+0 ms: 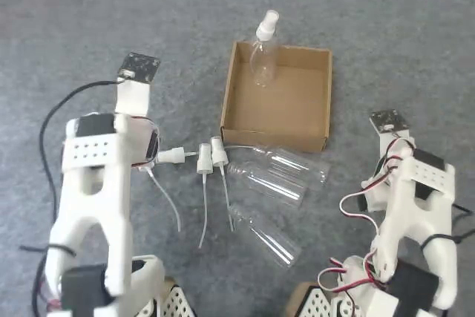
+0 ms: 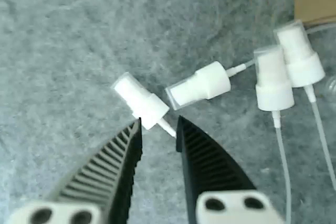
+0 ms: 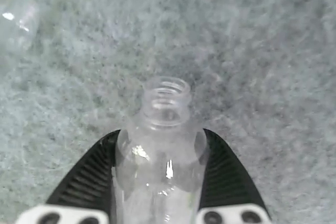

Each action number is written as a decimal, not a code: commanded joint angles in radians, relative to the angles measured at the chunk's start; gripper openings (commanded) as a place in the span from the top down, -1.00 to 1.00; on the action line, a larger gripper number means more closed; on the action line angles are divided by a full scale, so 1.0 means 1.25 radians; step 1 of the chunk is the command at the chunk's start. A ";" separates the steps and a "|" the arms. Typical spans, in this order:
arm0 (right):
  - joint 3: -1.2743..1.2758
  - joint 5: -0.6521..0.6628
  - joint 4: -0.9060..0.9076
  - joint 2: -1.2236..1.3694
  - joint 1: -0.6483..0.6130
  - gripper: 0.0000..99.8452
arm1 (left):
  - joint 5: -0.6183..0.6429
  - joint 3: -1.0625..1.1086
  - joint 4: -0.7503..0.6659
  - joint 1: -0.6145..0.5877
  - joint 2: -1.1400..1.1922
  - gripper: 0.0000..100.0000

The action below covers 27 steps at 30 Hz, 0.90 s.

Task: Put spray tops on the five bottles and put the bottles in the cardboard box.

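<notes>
Slip hazard: left gripper (image 2: 157, 125) parted astride thin tube of spray top (image 2: 140, 103), 8 o'clock of cardboard box (image 1: 274, 133); right gripper (image 3: 161, 135) clamping bottle (image 3: 167, 98).

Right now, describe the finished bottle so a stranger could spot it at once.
Start at the box. One bottle stands in its far left corner. Unlike the bare bottles lying before the box, it wears a white spray top.

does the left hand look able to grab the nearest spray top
Likely yes: the left hand is open right at the spray top, whose stem lies between its fingers; nothing blocks it.
</notes>
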 commanded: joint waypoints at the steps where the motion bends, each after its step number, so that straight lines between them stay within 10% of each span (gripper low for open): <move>1: 0.037 -0.022 -0.063 -0.046 -0.008 0.99 | -0.010 -0.044 0.005 0.054 0.014 0.78; 27: 0.164 -0.085 -0.196 -0.047 -0.026 0.99 | 0.145 0.001 -0.227 0.255 0.276 0.84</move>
